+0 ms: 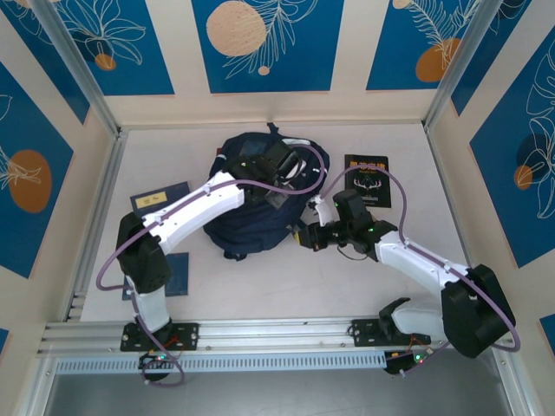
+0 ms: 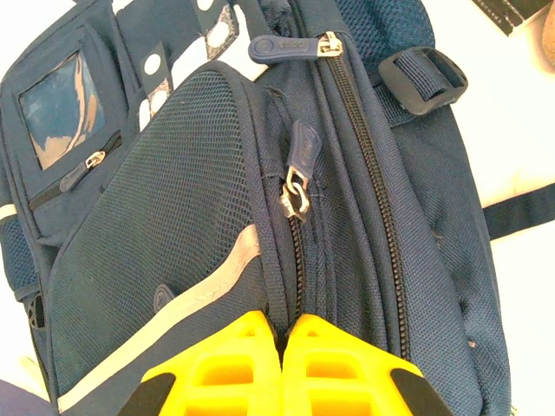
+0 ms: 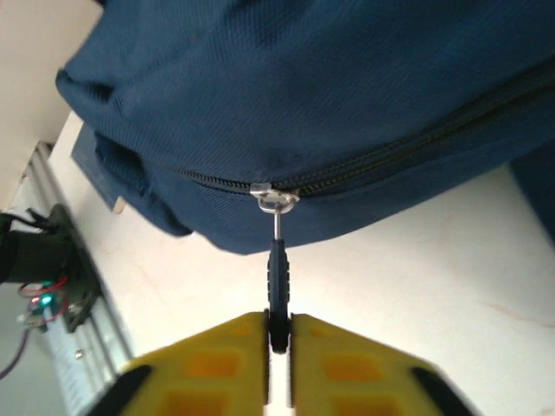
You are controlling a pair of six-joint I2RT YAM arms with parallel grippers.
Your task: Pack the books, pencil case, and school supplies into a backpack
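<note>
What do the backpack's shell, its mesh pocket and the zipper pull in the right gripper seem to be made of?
The backpack shell: woven synthetic-looking fabric, matte, fine weave visible. Its mesh pocket: open netting, tiny holes show. The zipper pull in the right gripper: dark tab, probably rubber or plastic, on a shiny metal slider.

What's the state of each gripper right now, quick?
Left gripper: closed, tips against the backpack; whether it pinches fabric cannot be told.
Right gripper: closed on the backpack's zipper pull.
</note>
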